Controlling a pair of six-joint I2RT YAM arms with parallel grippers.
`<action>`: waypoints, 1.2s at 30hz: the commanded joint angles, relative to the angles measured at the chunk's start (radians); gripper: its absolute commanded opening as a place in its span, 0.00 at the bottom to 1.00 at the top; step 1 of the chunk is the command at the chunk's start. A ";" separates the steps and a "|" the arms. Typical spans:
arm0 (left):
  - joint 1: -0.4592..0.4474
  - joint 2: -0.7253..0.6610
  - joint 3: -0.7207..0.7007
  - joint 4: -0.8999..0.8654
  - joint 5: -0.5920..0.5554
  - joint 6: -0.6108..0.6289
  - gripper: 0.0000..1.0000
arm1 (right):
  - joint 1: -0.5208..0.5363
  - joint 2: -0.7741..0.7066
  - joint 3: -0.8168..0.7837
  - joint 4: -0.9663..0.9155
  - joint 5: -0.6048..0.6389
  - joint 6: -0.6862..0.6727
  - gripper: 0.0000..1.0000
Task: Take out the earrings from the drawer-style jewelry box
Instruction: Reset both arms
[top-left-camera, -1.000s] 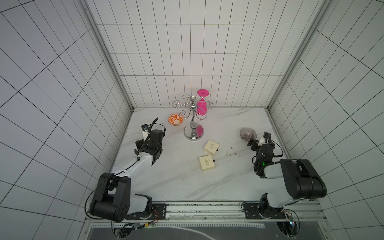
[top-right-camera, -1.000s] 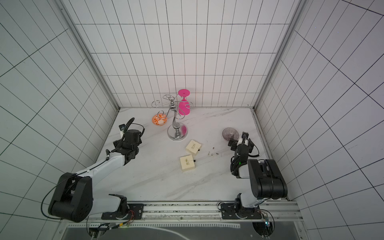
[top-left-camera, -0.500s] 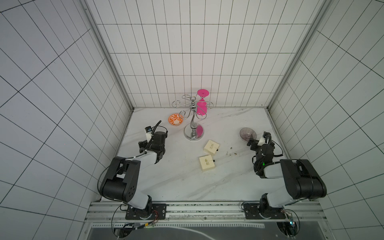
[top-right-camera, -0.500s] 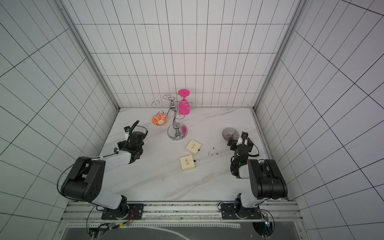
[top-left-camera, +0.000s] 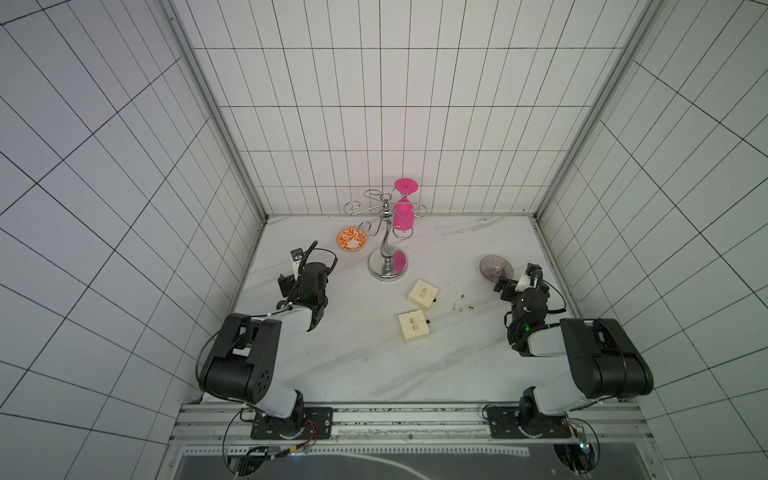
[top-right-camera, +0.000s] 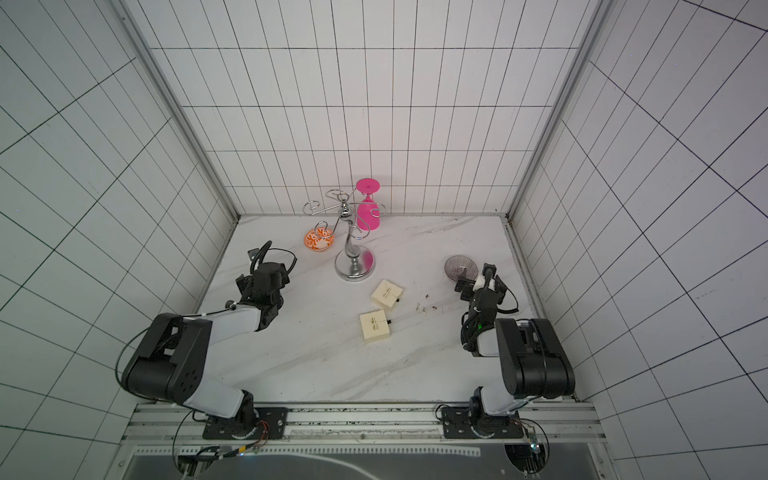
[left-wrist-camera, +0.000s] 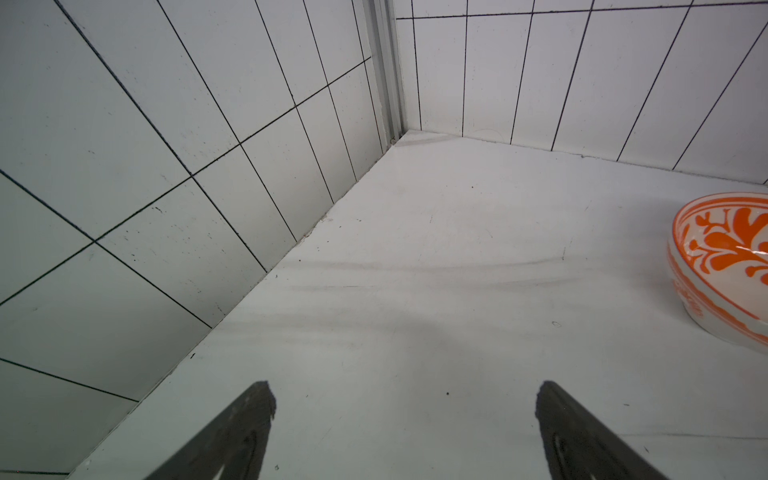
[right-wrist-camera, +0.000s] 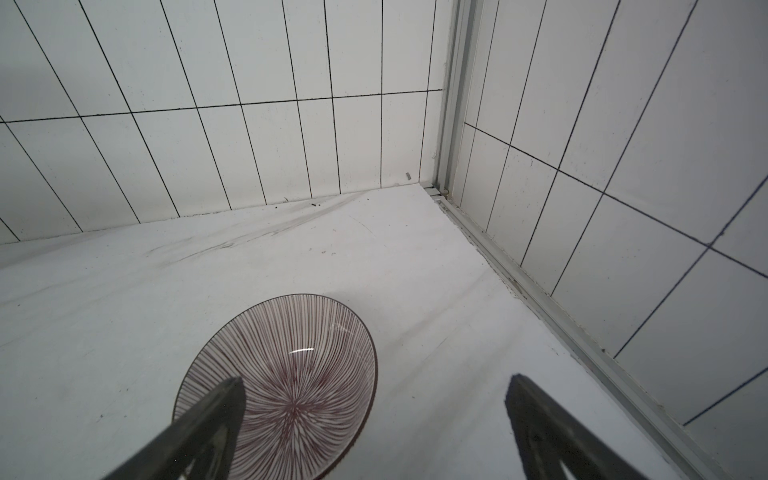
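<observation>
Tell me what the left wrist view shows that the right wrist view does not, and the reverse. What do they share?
Only the left wrist view: the orange-patterned bowl, cut off at the picture's edge, and the left gripper.
Only the right wrist view: the purple-striped shallow bowl and the right gripper.
Both: open, empty jaws over the white marbled tabletop, and tiled walls meeting at a corner. Neither shows the cream boxes or the earrings.

On the marble table
Orange bowl ahead of left claw, striped bowl just before right claw; pink glass hangs on wire rack.
</observation>
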 joint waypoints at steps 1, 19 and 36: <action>0.029 0.039 0.040 0.036 -0.004 0.013 0.98 | -0.004 -0.001 -0.036 0.053 -0.009 -0.017 1.00; -0.041 0.018 -0.310 0.700 0.247 0.246 0.98 | -0.004 -0.001 -0.036 0.053 -0.009 -0.017 1.00; 0.000 0.024 -0.249 0.587 0.287 0.209 0.98 | -0.003 0.001 -0.036 0.055 -0.009 -0.017 1.00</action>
